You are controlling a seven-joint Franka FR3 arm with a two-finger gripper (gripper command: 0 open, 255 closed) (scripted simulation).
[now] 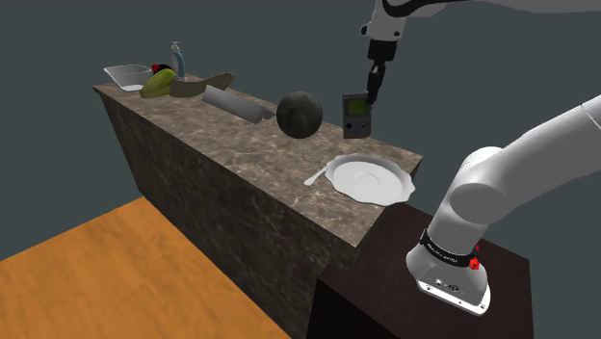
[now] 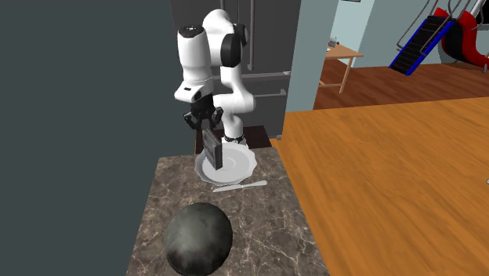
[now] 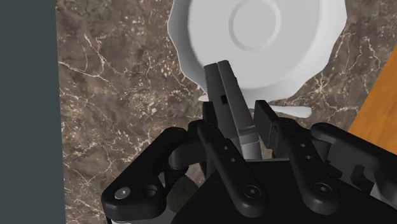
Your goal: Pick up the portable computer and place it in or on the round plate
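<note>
Shoulder view is showing the arm reaching down over the marble-patterned counter (image 1: pixel 241 159), with the black gripper (image 1: pixel 371 89) clamping the top end of the portable computer (image 1: pixel 356 117), a dark handheld unit with a small greenish screen. The unit is hanging upright below the gripper, just behind the round plate (image 1: pixel 339 175), and it is looking raised off the counter. The white plate with its scalloped rim is lying flat, and a pale knife (image 1: pixel 316 177) is lying just beside the plate. A dark sphere (image 1: pixel 300 114) is resting near the plate, and a grey cylinder (image 1: pixel 236 103) is lying well beyond the plate, past the sphere. Second exterior view is showing the gripper (image 2: pixel 205 125) holding the handheld unit (image 2: pixel 213 149) tilted in front of one side of the plate (image 2: pixel 243 163), with the knife (image 2: pixel 239 186) and the sphere (image 2: pixel 197 237) lying nearer the camera. Wrist view is showing the fingers (image 3: pixel 219 149) pressing on the unit (image 3: pixel 222 95) from both sides, its far end hanging over the plate (image 3: pixel 254 60) at the near rim.
</note>
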